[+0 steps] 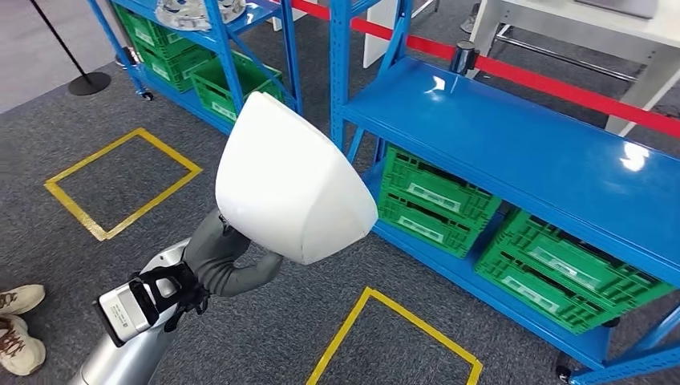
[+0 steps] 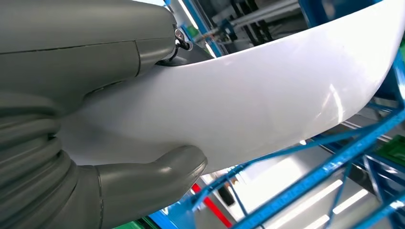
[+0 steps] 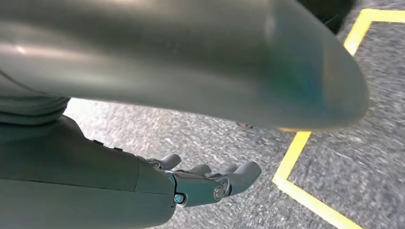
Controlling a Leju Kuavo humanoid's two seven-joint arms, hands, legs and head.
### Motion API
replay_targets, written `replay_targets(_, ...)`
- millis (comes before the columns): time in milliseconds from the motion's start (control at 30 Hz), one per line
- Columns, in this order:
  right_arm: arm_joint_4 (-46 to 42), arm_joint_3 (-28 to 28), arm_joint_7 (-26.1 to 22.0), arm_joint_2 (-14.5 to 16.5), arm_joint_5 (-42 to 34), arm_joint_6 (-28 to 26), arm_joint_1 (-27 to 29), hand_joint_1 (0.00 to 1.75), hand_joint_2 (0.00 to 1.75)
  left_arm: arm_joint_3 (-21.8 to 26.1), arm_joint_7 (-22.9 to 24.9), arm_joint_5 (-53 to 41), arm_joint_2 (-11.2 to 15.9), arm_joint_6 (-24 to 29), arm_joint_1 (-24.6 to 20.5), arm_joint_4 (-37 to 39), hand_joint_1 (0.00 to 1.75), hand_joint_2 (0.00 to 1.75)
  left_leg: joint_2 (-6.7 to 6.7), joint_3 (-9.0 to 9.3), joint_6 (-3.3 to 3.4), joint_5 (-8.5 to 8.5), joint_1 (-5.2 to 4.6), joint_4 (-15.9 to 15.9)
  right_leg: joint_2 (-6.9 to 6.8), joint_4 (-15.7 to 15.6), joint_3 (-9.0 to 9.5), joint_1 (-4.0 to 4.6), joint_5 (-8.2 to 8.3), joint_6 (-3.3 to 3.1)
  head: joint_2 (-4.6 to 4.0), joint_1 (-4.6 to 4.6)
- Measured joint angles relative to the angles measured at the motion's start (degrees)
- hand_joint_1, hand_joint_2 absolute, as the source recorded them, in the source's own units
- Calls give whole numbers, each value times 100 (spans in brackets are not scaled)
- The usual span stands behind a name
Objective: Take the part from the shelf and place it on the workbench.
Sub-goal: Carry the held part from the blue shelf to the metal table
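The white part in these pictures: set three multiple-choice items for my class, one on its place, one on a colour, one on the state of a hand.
1. Where is the white part?
A. on the blue shelf
B. in the left hand
C. on the floor

2. What colour are the crates under the blue shelf?
A. green
B. red
C. grey

3. The right hand is:
A. holding a crate
B. holding the part
C. holding nothing

Key: 1 B, the left hand grips it above the carpet; 2 A, they show green; 3 C, its fingers hang bare over the carpet.
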Motion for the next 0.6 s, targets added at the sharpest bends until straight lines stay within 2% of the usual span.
replay_targets(33,0,0,11,-1,5,10,13,0,0,-13,1,-28,-4,27,7,13,175,175,-79,-9,4,4,-8,8,13,174,-107,10,-7,-8,0,4)
replay_targets(67,0,0,25,-1,13,19,20,0,0,-25,2,-54,-6,59,12,23,175,175,-160,-15,2,7,-12,22,26,111,-99,17,109,-24,0,7)
replay_targets(100,0,0,53,-1,20,23,21,0,0,-32,2,-79,-7,88,14,29,175,175,-243,-17,-4,8,-14,38,64,-176,24,21,316,-46,0,10)
replay_targets(133,0,0,99,-1,24,19,20,0,0,-37,2,-102,-8,113,16,32,175,175,-320,-21,-14,8,-11,57,173,-593,215,19,539,-72,0,16)
replay_targets(167,0,-1,159,-1,20,9,17,0,0,-39,1,-128,-8,132,18,32,175,175,-389,-34,-34,6,-20,82,297,-976,391,17,691,-91,0,21)
replay_targets(200,0,-3,228,2,6,-2,14,0,0,-41,1,-153,-6,144,21,29,175,175,-456,-53,-62,8,-22,98,389,-1247,515,17,776,-105,0,25)
replay_targets(233,0,-10,289,5,-13,-14,12,0,0,-44,0,-175,-3,150,26,27,175,175,-514,-74,-97,14,-22,102,444,-1378,570,23,792,-120,0,26)
replay_targets(300,0,-42,407,18,-71,-48,-1,0,0,-53,0,-191,15,146,34,23,175,175,-637,-110,-179,48,-12,74,337,-1412,577,31,798,-168,0,23)
replay_targets(333,0,-65,460,31,-99,-76,-9,0,0,-57,-1,-188,29,133,34,22,175,175,-619,-125,-212,50,-11,80,270,-1432,585,23,817,-207,0,22)
replay_targets(367,0,-90,516,44,-129,-111,-13,0,0,-62,-1,-177,44,114,20,21,175,175,-514,-169,-241,3,-16,150,197,-1455,595,11,834,-249,0,5)
replay_targets(400,0,-114,567,56,-149,-150,-13,0,0,-66,-1,-160,56,90,-3,24,175,175,-353,-264,-268,-115,-22,340,118,-1477,604,-4,847,-284,0,-17)
replay_targets(433,0,-134,610,63,-163,-183,-4,0,0,-70,-1,-141,62,67,-28,31,175,175,-162,-403,-291,-289,-22,645,42,-1485,608,0,849,-306,0,-39)
replay_targets(467,0,-154,644,63,-172,-209,7,0,0,-77,2,-126,63,50,-52,43,175,175,-26,-588,-317,-489,-16,1033,-39,-1486,608,3,845,-319,0,-62)
replay_targets(500,0,-172,670,64,-174,-226,17,0,0,-84,7,-116,61,39,-65,58,175,175,37,-761,-341,-645,-2,1404,-122,-1485,608,7,841,-322,0,-68)
replay_targets(533,0,-191,682,66,-175,-233,22,0,0,-93,14,-113,58,34,-69,71,175,175,65,-865,-358,-708,13,1636,-200,-1483,609,8,836,-321,0,-69)
replay_targets(567,0,-209,687,70,-175,-235,23,0,0,-103,26,-116,55,37,-73,81,175,175,85,-865,-369,-665,27,1664,-274,-1482,614,8,830,-314,0,-70)
replay_targets(600,0,-223,690,77,-175,-235,21,0,0,-113,42,-123,50,43,-78,84,175,175,122,-738,-372,-520,37,1447,-346,-1481,626,6,820,-303,0,-73)
